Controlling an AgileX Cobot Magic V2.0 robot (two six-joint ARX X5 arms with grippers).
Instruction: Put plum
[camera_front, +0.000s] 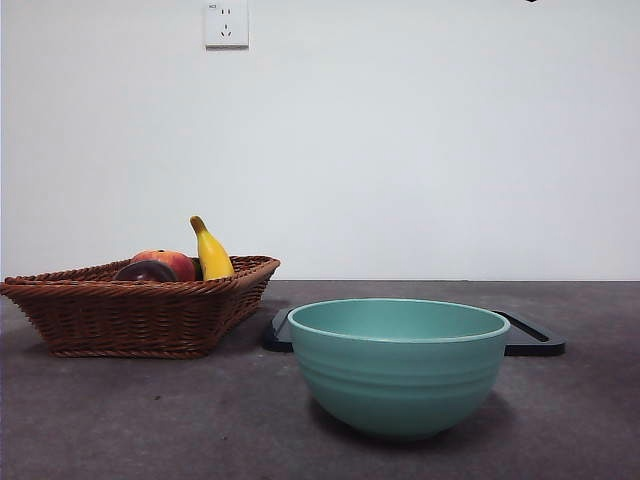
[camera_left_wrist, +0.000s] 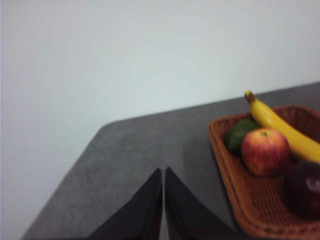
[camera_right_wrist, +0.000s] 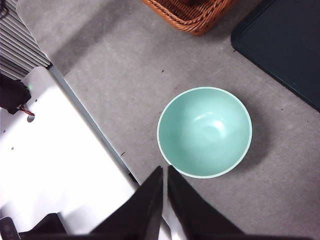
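Nothing's really started yet: the plum (camera_front: 145, 271) sits in the wicker basket (camera_front: 140, 315) at far left, the teal bowl (camera_front: 400, 365) is empty, both the left gripper (camera_left_wrist: 163, 172) and right gripper (camera_right_wrist: 165, 171) pinched together, holding nothing.

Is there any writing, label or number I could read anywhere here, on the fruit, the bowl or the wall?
None can be read.
Wall socket: a tiny dark mark at its top corner, too small to read.
Bowl, basket, plum, banana, dark tray: no text or labels visible.
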